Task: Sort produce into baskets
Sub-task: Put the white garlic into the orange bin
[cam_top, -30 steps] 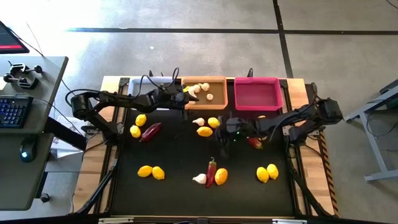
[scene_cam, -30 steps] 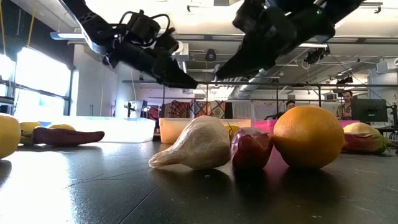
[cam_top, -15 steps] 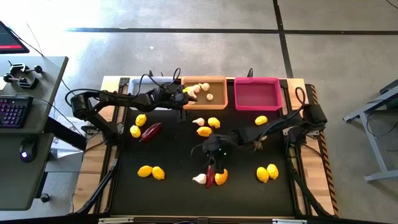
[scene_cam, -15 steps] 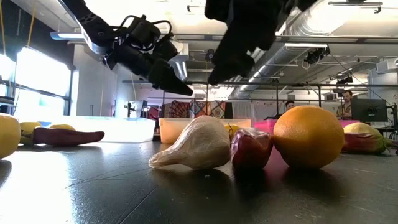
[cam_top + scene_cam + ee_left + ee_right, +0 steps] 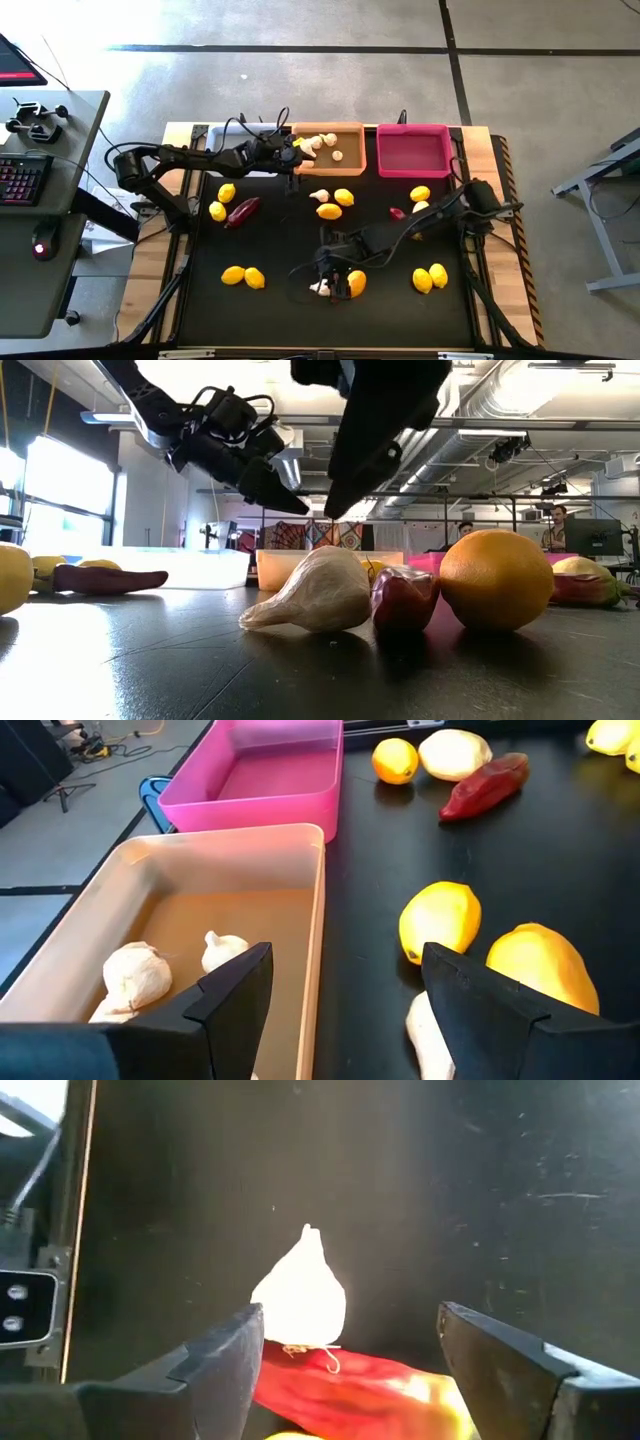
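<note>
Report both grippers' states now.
Left gripper: open, empty, over the orange basket edge.
Right gripper: open, empty, above the garlic bulb and chili pepper.

Glossy plastic baskets (image 5: 322,910), matt black table (image 5: 280,250)

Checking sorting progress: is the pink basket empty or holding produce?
Empty: the pink basket shows only bare floor in the high view and the left wrist view.

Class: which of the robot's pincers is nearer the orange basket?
Left. The left pincer hovers at the orange basket's near corner; the right pincer is far off, above the garlic bulb near the table's front.
</note>
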